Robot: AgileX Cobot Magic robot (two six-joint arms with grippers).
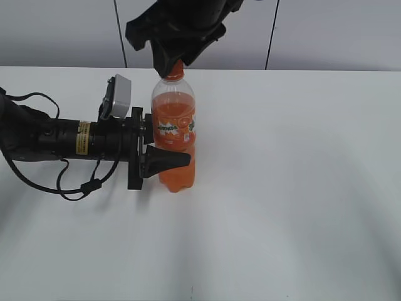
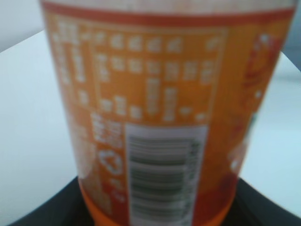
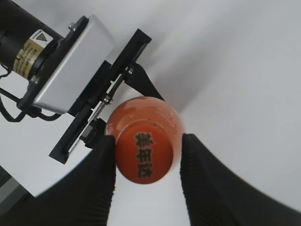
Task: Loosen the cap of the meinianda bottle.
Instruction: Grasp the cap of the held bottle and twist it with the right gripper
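- Overhead, right gripper (image 3: 146,162): black fingers (image 3: 101,174) set on either side of the cap (image 3: 146,155), pressed against or all but touching its ridged side; judged closed on it, though the contact line is not sharp.
- Lower down, left gripper (image 1: 178,157): jaws clamped on the meinianda bottle (image 1: 174,135) at and just below the label; one dark finger visible across the front in the exterior view, the other hidden behind.
- Bottle upright on the white table (image 1: 301,188), near its middle, full of orange drink, steadied from the left.
- Cap seated on the neck, square to it; no gap or tilt to be seen.
- Progress, as judged: both holds established, loosening not evidently begun; twist of the cap against the held body outstanding.
- Writing: dark Chinese characters printed on the cap top, legible in the right wrist view.
- Label: Mirinda logo on the front in the exterior view; barcode (image 2: 162,183) and blurred small print on the back, unreadable.
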